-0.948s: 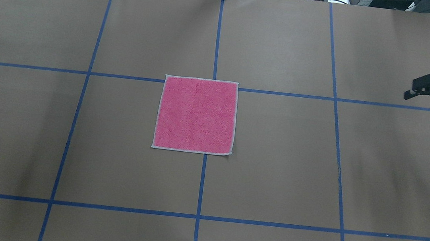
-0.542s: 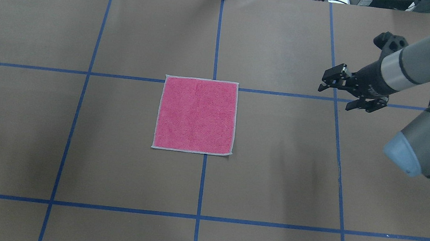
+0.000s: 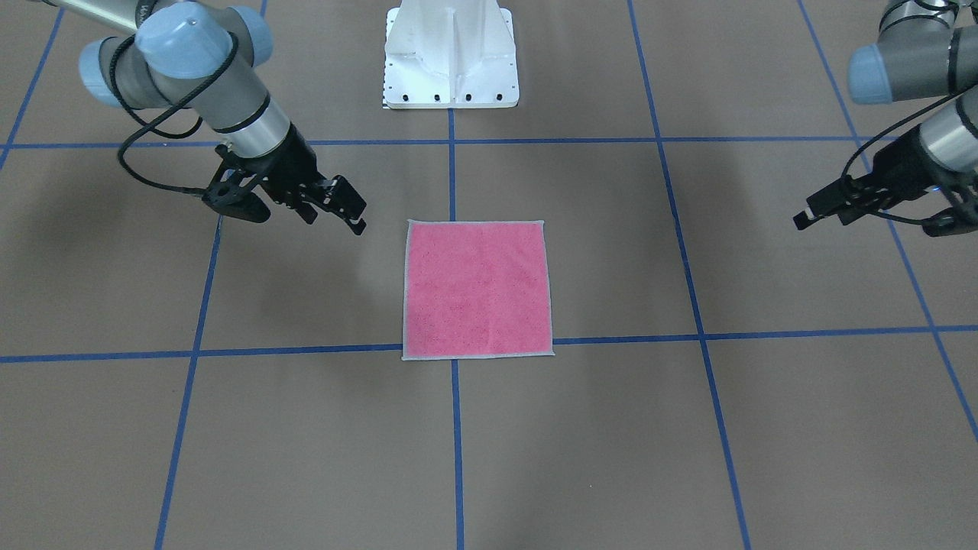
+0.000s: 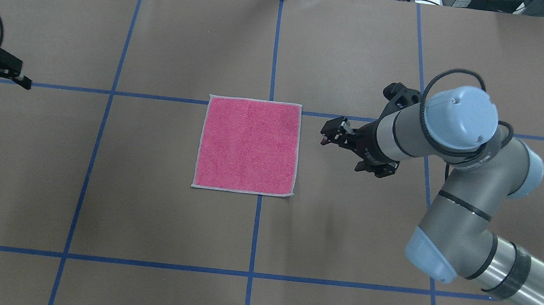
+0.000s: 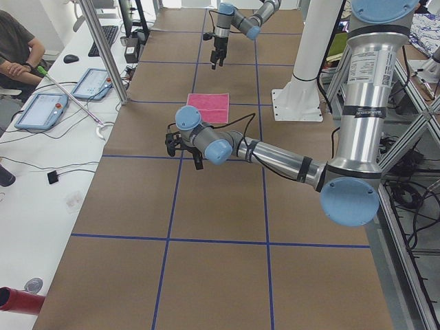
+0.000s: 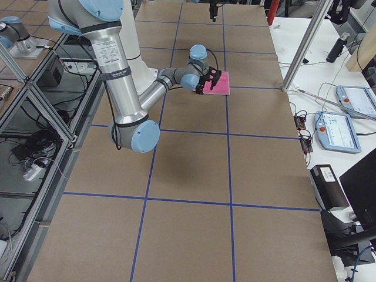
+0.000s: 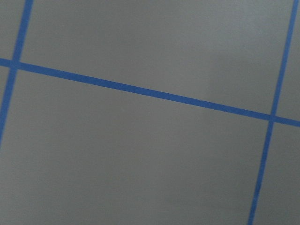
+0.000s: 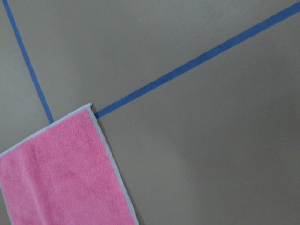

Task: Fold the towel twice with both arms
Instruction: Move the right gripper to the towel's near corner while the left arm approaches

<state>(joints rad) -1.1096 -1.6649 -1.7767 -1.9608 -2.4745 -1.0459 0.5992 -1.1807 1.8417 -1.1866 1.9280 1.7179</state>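
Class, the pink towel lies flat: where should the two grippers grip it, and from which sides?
Probably at two hem corners of the towel, one each: the right gripper at the edge nearest it, the left gripper opposite. It lies flat and unfolded, so only corners can be pinched, from above.

No word, brand, number or sign is clear enough to read in any view. The left arm (image 5: 368,65) has a small printed strip on its upright silver tube, seen from the side, but the lettering is too small to make out. The right arm (image 6: 114,64) carries a similar strip, equally unreadable. In the front view, no lettering shows on the right arm's tube. Two tablets (image 5: 41,110) on the white bench (image 5: 27,179) show lit screens with illegible content.
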